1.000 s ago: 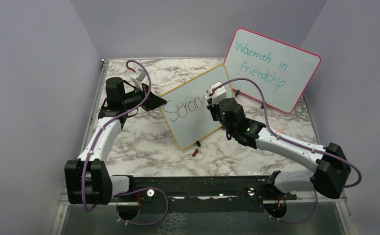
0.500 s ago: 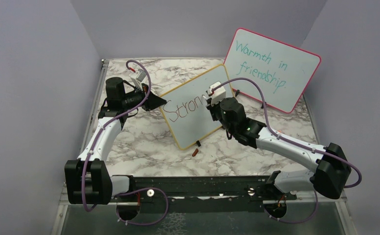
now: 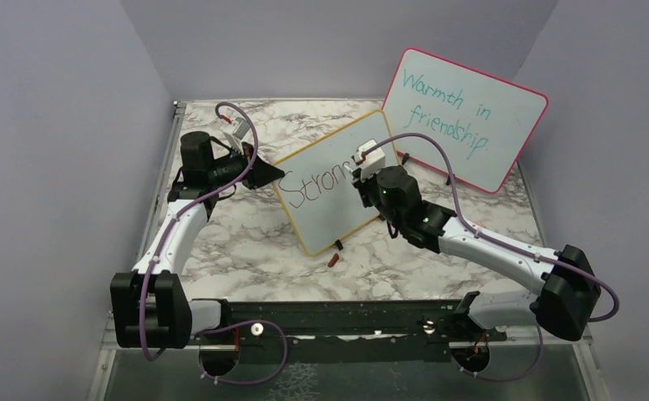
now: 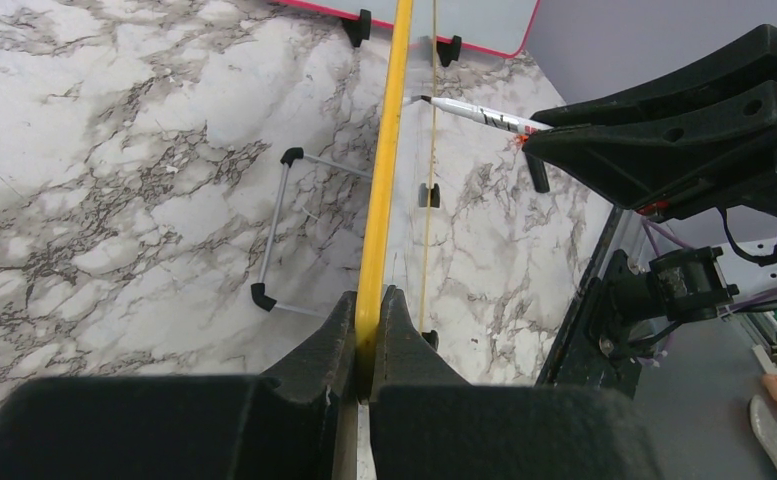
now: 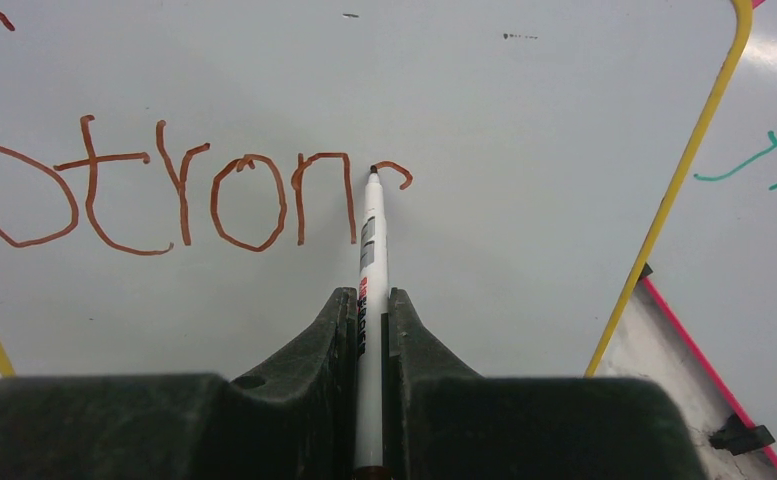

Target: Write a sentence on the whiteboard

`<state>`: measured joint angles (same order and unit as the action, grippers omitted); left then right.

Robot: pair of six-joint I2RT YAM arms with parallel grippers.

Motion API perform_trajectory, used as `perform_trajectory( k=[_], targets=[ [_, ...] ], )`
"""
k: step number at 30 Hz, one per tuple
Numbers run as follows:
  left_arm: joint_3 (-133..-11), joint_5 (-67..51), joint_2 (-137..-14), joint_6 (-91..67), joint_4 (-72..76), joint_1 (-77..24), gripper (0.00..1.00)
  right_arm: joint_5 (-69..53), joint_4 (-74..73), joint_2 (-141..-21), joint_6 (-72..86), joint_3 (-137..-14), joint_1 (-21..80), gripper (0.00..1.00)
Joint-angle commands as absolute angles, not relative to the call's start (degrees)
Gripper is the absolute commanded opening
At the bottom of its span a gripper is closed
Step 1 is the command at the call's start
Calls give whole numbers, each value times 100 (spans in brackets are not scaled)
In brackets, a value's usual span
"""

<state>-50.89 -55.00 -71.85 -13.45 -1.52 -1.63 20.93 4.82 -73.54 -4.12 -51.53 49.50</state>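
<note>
The whiteboard (image 3: 337,180) with its yellow frame stands tilted at the table's middle. My left gripper (image 4: 368,300) is shut on the whiteboard's yellow edge (image 4: 384,170), at the board's left side in the top view, left gripper (image 3: 264,175). My right gripper (image 5: 369,298) is shut on a white marker (image 5: 370,250) whose tip touches the whiteboard (image 5: 524,120). The sentence (image 5: 164,200) reads "Stron" in red-brown, with a short curved stroke begun at the marker tip. In the top view the right gripper (image 3: 361,171) hides the end of the sentence (image 3: 308,189).
A pink-framed board (image 3: 463,117) with teal writing leans behind at the right; its edge shows in the right wrist view, pink-framed board (image 5: 774,200). A small red-brown cap (image 3: 333,260) lies on the marble table (image 3: 245,242) in front of the whiteboard. The whiteboard's wire stand (image 4: 274,230) rests behind it.
My right gripper with the marker has shifted slightly left along the board while writing. The left arm has not moved.
</note>
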Motion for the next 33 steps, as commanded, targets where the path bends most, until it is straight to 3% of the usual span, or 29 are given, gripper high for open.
perform_trajectory(
  k=[1, 33],
  targets=[
    [-5010, -4808, -7390, -677, -549, -219, 0, 1675, 193, -7319, -349, -5165, 4957, 1],
    [-4992, -4790, -7357, -660, -564, -218, 0, 2443, -265, -7251, -162, -4916, 4946, 1]
  ],
)
